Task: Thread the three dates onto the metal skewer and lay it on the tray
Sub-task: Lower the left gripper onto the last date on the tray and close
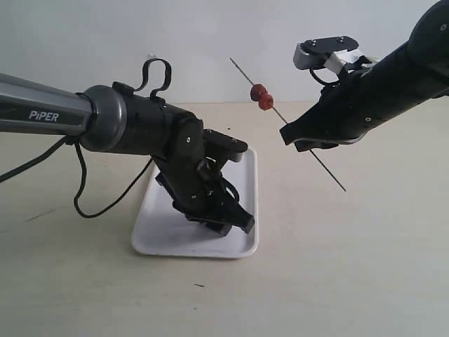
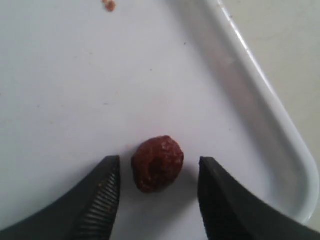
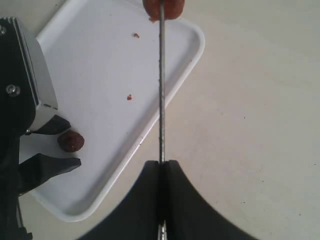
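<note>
Two dates [image 1: 262,97] sit threaded on the metal skewer [image 1: 317,160], which slants through the air right of the tray [image 1: 184,242]. My right gripper [image 1: 289,137] is shut on the skewer [image 3: 161,95], with a date [image 3: 163,8] at the view's edge. The third date [image 2: 157,163] lies on the white tray [image 2: 280,130] near a corner. My left gripper [image 2: 158,172] is low over the tray, open, with its fingers either side of that date and a gap on both sides. The same date [image 3: 71,141] shows between the left fingers in the right wrist view.
Small reddish crumbs [image 3: 129,97] lie on the tray's floor [image 3: 100,65]. The tray rests on a pale beige tabletop [image 1: 351,267]. A black cable [image 1: 105,203] hangs under the left arm. A white wall stands behind.
</note>
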Robot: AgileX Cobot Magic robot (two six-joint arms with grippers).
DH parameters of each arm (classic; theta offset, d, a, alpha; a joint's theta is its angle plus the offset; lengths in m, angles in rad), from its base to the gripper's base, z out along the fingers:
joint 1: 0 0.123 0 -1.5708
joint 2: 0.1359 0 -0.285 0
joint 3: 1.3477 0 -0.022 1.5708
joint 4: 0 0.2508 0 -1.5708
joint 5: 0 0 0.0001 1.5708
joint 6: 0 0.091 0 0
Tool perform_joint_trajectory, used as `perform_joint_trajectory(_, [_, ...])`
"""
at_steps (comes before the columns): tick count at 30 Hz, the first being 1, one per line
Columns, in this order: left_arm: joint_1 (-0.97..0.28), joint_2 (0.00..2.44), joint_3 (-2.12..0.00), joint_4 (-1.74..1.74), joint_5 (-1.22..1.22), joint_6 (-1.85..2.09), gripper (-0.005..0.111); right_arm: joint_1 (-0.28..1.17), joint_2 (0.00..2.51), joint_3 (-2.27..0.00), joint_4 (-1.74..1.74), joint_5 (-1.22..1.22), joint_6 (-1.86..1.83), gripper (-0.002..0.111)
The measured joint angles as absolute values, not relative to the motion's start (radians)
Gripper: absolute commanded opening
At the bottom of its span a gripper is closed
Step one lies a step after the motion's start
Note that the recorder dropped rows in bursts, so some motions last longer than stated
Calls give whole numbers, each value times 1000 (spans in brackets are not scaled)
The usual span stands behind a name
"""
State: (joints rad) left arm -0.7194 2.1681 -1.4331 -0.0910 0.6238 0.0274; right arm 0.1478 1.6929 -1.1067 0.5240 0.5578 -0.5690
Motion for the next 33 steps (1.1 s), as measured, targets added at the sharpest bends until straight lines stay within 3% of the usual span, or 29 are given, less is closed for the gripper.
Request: perform_joint_trajectory(33, [-719, 2170, -1433, -165, 578, 26, 44, 148, 1693, -1107, 524, 558, -569, 0])
